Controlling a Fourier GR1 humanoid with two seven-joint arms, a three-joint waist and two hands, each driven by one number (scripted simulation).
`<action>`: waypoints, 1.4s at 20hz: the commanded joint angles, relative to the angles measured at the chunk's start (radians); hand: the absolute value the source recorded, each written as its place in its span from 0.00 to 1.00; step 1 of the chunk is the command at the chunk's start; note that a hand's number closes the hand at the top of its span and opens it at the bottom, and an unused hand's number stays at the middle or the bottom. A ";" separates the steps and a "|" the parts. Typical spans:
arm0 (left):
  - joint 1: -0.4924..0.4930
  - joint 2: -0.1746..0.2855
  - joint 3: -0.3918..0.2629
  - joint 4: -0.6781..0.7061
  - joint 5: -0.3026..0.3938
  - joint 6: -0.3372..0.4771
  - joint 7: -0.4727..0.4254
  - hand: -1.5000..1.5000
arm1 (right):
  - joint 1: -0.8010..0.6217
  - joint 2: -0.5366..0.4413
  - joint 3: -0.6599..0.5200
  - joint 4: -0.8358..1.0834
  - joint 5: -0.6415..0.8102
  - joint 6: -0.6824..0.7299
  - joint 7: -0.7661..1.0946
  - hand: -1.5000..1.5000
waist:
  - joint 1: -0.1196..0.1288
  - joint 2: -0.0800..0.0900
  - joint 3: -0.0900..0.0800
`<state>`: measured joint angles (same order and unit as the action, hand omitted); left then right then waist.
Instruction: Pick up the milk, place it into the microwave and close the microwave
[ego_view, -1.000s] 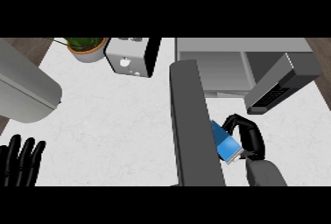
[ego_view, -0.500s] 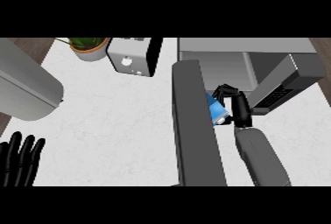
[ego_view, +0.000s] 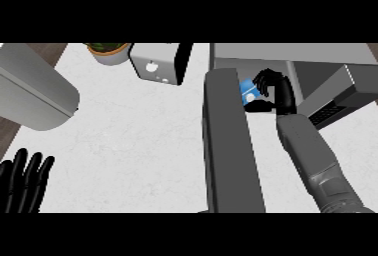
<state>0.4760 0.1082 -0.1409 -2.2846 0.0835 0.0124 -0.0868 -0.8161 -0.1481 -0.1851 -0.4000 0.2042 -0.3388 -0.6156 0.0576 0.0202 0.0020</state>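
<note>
"Since the head view is all we have, where does it put the milk?"

"Far right. The milk (ego_view: 249, 93) is a blue carton in the right hand (ego_view: 279, 94), with fingers and thumb curled round it from the right. It sits just beside the inner face of the microwave door (ego_view: 229, 150), at the mouth of the microwave (ego_view: 295, 52). Whether it touches the cavity floor, I cannot tell from above."

"Why is it carried so close to the door?"

"My guess is the door leaves little choice. It stands swung out toward us, edge-on, a long grey slab between the tabletop (ego_view: 140, 145) and the right forearm (ego_view: 314, 155). The arm has to run along its right side to reach the opening, so the carton goes in hugging that slab."

"And why the grasp from the side?"

"Probably so the carton can be set down on its base and released by simply opening the fingers."

"What about the other hand?"

"The left hand (ego_view: 26, 177) rests at the near left edge, fingers straight and up, holding nothing. It is well apart from everything."

"How far along is the task, then?"

"I'd judge the picking up done and the placing under way. The carton needs to go deeper and be let go, and the door is not yet shut. The risk I see is tipping the carton when the hand pulls out past the door."
</note>
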 joint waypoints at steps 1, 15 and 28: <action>-0.020 -0.014 -0.043 0.016 -0.024 -0.002 -0.005 0.00 | -0.084 -0.054 -0.032 0.112 0.020 -0.080 0.000 1.00 | 0.019 0.011 0.001; -0.005 0.000 -0.042 0.027 -0.079 0.002 -0.007 0.00 | -0.229 -0.080 0.061 0.288 0.179 -0.268 0.051 0.00 | 0.054 0.017 0.001; -0.004 0.004 -0.047 0.039 -0.108 -0.004 -0.031 0.00 | -0.238 -0.036 0.004 0.290 0.133 -0.268 0.012 0.00 | 0.046 0.021 0.002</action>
<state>0.4745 0.1124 -0.1858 -2.2460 -0.0121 0.0047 -0.1205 -1.0484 -0.1969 -0.1565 -0.1063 0.3579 -0.5879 -0.6006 0.1068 0.0406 0.0039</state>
